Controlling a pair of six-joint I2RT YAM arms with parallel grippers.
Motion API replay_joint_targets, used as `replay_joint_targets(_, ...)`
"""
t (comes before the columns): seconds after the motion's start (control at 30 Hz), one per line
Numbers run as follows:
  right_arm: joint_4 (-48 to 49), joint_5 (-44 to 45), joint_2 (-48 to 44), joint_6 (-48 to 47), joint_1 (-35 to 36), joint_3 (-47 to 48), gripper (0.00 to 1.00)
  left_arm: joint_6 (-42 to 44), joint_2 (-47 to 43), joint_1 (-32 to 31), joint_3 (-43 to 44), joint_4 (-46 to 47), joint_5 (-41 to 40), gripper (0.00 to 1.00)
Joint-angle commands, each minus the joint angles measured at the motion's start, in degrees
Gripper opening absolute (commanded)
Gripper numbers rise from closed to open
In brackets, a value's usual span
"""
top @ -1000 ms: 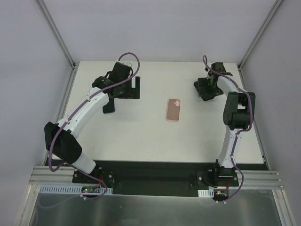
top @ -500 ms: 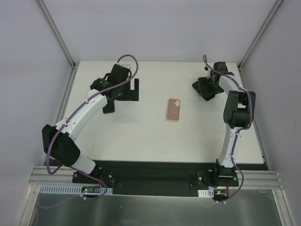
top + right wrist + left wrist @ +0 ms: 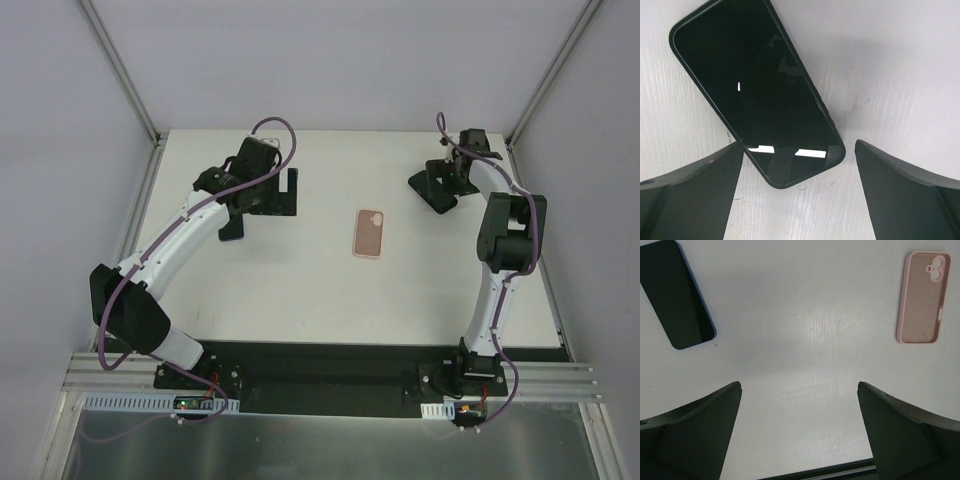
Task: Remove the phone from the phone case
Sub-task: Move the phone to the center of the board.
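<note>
The white worktop point(image 3: 300, 290) carries everything. The left arm point(image 3: 185, 230) reaches to the far left and the right arm point(image 3: 497, 240) to the far right. The left jaws and right jaws both stand wide apart, gripping nothing. The pink phone case point(image 3: 369, 234) lies mid-worktop, hollow side up (nothing in it). A black phone point(image 3: 757, 90) lies flat, glossy face up, under the right jaws, untouched. A blue-edged phone point(image 3: 677, 292) lies beside the left arm.

Robotics lab test cell.
Plain pale panel walls point(image 3: 340, 60) on slim aluminium posts point(image 3: 120, 70) enclose the flat white table point(image 3: 300, 290); at its near edge, a ribbed aluminium rail point(image 3: 560, 380) and two cabled white robot arms point(image 3: 180, 235).
</note>
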Motion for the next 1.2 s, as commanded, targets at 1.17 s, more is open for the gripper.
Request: replay_joint_targets(1.17, 0.0, -6.5, -1.6, 2.7, 0.7, -5.0, 0.96, 0.0, 0.5, -4.5, 2.2, -2.3, -2.8, 0.99)
